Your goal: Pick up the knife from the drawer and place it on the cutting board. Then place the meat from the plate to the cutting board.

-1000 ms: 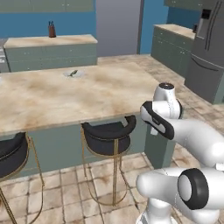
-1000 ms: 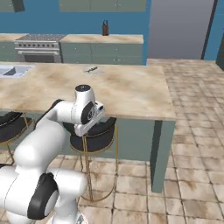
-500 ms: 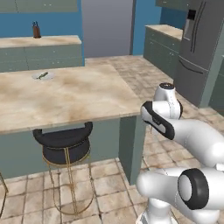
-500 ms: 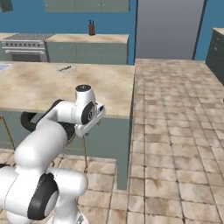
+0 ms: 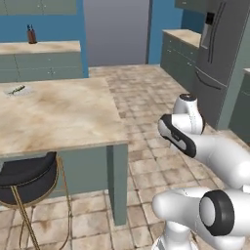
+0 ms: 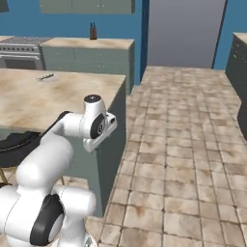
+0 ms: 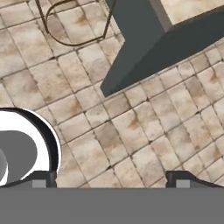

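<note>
The small pale plate (image 5: 18, 91) sits far off on the island counter (image 5: 63, 114), at its back left, with the thin greenish meat (image 5: 17, 89) lying on it. From the right base view the plate (image 6: 46, 77) and the meat (image 6: 46, 76) are tiny, on the island's (image 6: 29, 99) far side. My gripper (image 7: 112, 181) hangs folded near the base and points down at the tiled floor, well away from the island top. Its fingertips (image 7: 41, 179) stand wide apart with nothing between them. The knife and the cutting board are out of view.
A brown knife block (image 5: 31, 35) stands on the back counter (image 6: 87, 43). A black stool (image 5: 27, 178) is tucked under the island. A grey fridge (image 5: 224, 53) stands to the right and a stove (image 6: 19, 48) at the back left. Open tiled floor (image 6: 193, 144) stretches right.
The whole scene has slid left in both base views, so the base has moved; the island now lies further left. The arm keeps the same folded pose.
</note>
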